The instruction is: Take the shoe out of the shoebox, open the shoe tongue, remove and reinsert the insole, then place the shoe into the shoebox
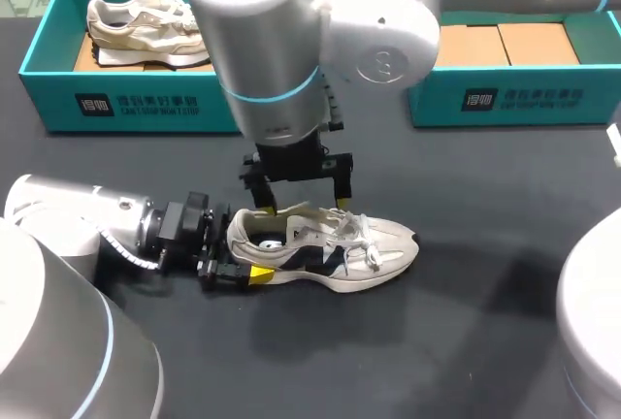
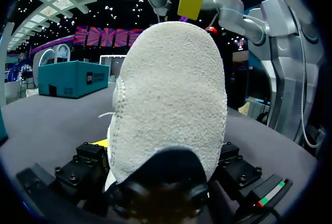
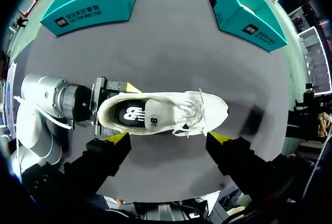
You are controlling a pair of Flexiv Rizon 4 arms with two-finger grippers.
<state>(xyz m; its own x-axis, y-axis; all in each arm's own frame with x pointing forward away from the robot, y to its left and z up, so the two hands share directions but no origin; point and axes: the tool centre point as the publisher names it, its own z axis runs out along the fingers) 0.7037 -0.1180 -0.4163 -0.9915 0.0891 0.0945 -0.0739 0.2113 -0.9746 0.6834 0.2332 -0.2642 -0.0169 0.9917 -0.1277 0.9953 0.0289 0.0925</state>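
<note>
Head view: the shoe lies on the tabletop, heel clamped in the left gripper fingers, toe pointing away. The right gripper hovers above its opening, fingers apart.

Head high behind, wrists near, all share shoe

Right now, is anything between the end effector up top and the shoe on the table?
No, nothing visible. The right end effector hangs open just above the shoe, and the shoe's opening is uncovered below it. The left end effector grips the heel from the side, clear of that path.
</note>
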